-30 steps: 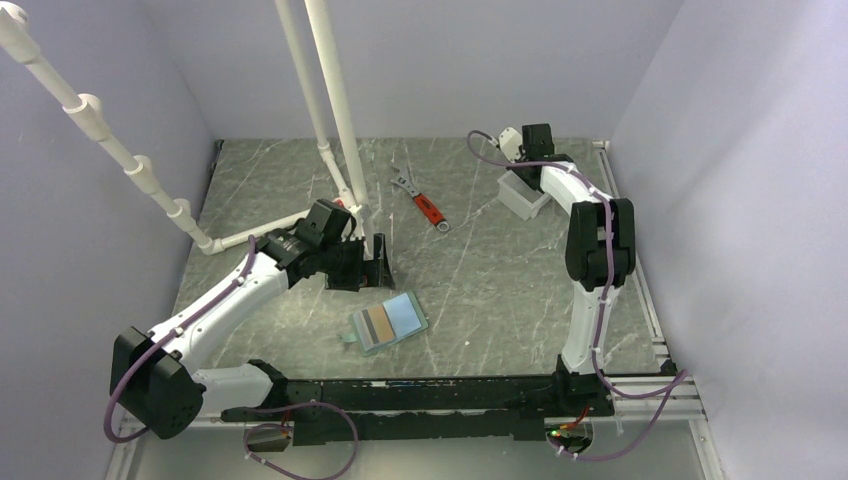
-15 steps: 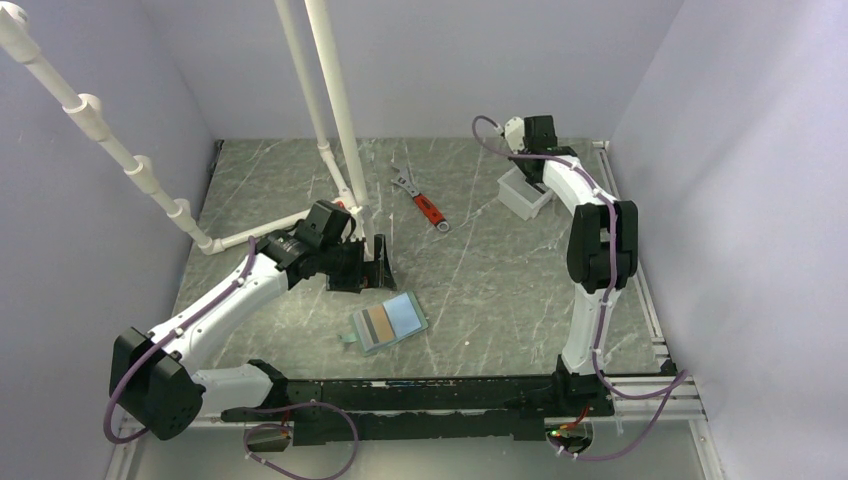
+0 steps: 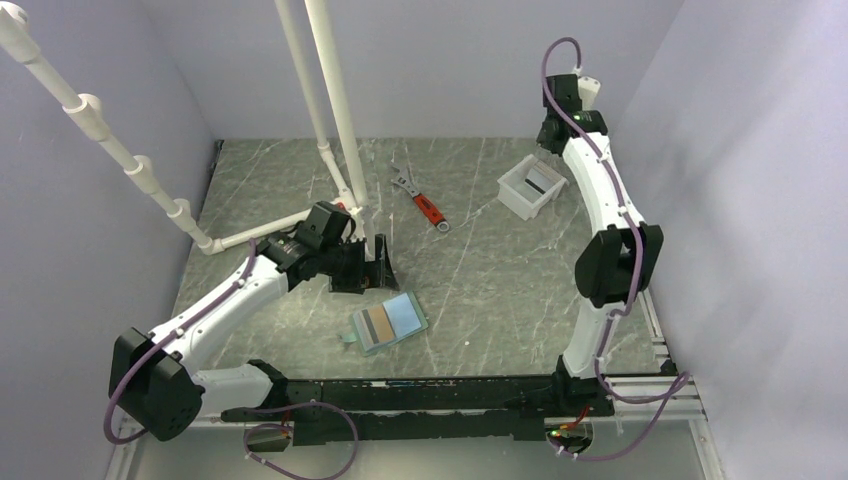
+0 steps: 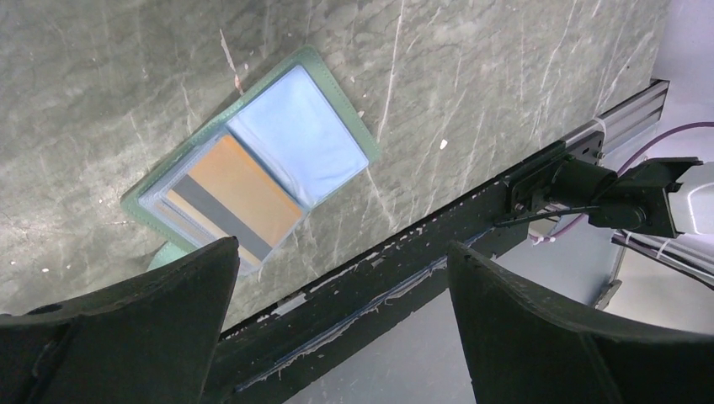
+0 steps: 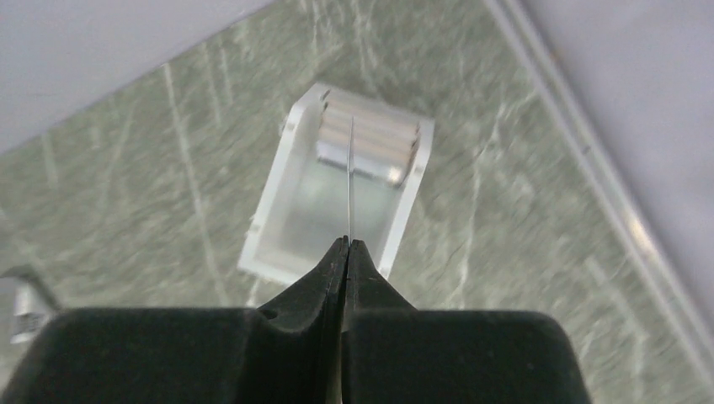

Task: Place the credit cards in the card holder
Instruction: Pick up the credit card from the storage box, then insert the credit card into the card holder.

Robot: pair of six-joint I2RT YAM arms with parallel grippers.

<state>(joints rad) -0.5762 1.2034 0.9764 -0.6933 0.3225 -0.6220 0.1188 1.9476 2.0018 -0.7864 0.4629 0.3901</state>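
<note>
Left gripper (image 3: 378,270) hangs low over the counter (image 3: 500,270), jaws spread wide with nothing between them. The card holder (image 4: 137,202) lies just off its tips, at five o'clock from it. From the middle of the counter that puts the card holder toward six o'clock, close to the arms' bases.

The holder is lying open and flat. The light blue card (image 4: 299,135) sits in one half. The tan-brown card (image 4: 240,189), with a dark stripe across it, sits in the other half beside it. Both are inside the green rim, and the left gripper touches neither.

Over at two o'clock the right arm is stretched up tall against the back wall. Its right gripper (image 5: 347,244) is pressed together, pinching a thin card (image 5: 350,177) seen edge-on, just a pale sliver poking out of the tips. I can't tell its colour. It is held up in the air, and the wrist view shows the white tub (image 5: 274,194) on the counter past it. Something pale and ribbed lies at the tub's far end, too blurred to name.

A red-handled wrench (image 3: 422,200) lies at twelve o'clock, well apart from the holder. White pipes (image 3: 335,100) stand at eleven o'clock.
</note>
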